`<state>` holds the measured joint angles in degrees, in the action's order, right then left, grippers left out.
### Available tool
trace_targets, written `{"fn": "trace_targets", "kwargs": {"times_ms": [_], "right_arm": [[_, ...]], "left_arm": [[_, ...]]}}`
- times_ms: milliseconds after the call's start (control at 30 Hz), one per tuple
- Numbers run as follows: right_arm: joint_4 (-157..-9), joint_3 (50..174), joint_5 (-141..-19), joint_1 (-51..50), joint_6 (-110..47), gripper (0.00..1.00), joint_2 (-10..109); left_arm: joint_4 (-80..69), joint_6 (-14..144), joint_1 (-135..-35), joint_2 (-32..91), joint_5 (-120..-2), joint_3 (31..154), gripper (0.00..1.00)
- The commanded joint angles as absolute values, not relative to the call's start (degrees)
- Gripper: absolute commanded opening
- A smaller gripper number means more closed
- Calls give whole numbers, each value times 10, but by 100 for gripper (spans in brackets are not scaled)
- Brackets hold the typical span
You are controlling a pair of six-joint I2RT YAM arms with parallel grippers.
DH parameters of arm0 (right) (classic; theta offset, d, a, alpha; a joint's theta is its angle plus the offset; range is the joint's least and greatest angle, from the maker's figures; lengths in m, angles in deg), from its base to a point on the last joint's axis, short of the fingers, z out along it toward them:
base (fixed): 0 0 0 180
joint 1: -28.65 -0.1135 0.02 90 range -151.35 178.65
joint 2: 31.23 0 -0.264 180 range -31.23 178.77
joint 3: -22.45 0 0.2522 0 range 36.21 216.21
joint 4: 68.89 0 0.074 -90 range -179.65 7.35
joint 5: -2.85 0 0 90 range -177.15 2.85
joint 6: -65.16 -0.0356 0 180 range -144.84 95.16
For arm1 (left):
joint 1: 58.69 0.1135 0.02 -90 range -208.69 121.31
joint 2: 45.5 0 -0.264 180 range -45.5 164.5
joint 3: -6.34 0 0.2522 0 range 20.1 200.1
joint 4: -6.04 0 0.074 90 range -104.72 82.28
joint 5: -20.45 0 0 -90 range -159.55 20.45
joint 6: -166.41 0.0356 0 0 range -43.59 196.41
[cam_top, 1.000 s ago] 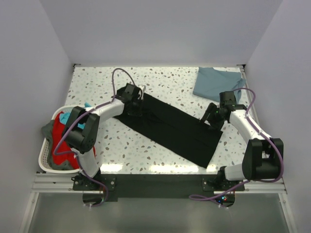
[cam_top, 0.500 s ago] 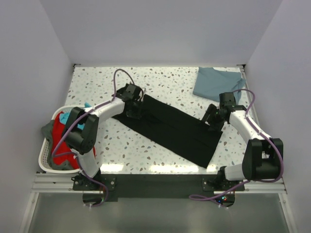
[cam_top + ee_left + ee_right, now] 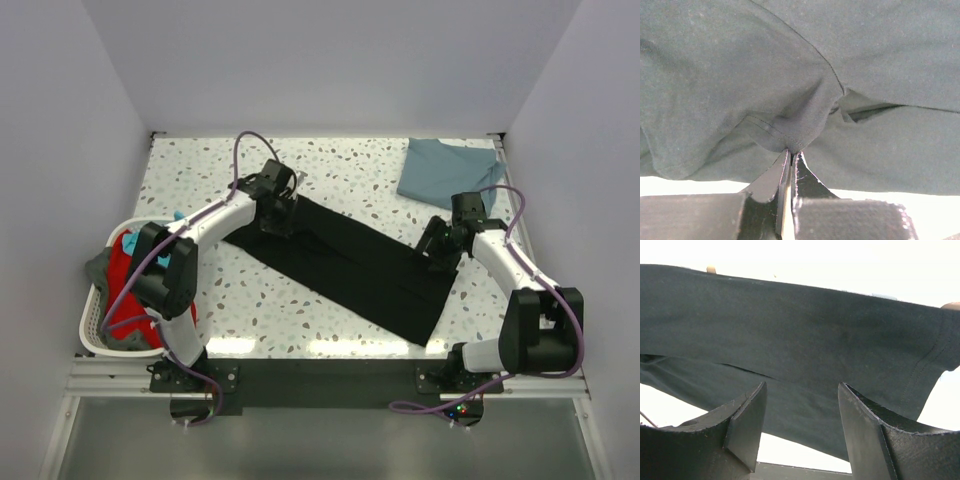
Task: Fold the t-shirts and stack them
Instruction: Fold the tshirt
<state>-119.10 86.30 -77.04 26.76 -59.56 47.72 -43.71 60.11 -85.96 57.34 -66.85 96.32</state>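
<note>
The black t-shirt (image 3: pixel 350 262) lies as a long folded strip running diagonally from back left to front right. My left gripper (image 3: pixel 279 211) is shut on a pinch of cloth at its back-left end; in the left wrist view the fabric (image 3: pixel 740 75) bunches up where it enters the closed tips of the left gripper (image 3: pixel 791 151). My right gripper (image 3: pixel 432 252) stands open at the strip's right edge, and the black cloth (image 3: pixel 815 325) stretches just beyond the spread fingers of the right gripper (image 3: pixel 802 385), with nothing between them. The slate-blue t-shirt (image 3: pixel 445 170) lies folded at the back right corner.
A white laundry basket (image 3: pixel 92 322) with red and other clothes hangs off the table's left edge. The speckled tabletop (image 3: pixel 200 170) shows around the shirts, and walls close in on three sides.
My left gripper has risen a little, pulling the pinched black cloth up with it. The right arm has barely moved.
</note>
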Motion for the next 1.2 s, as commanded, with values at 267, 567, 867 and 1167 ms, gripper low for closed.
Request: {"fn": "trace_targets", "kwargs": {"times_ms": [267,567,867,1167], "right_arm": [[-1189,853,-757,265,-595,63,459],[-1189,855,-756,265,-594,63,461],[-1187,851,-757,265,-593,63,464],[-1194,874,-769,264,-572,63,466]], "left_arm": [[-498,624,-869,568,-642,996,3],[-514,627,-872,573,-574,996,8],[-511,629,-872,572,-561,986,57],[-457,584,-839,554,-543,996,79]]}}
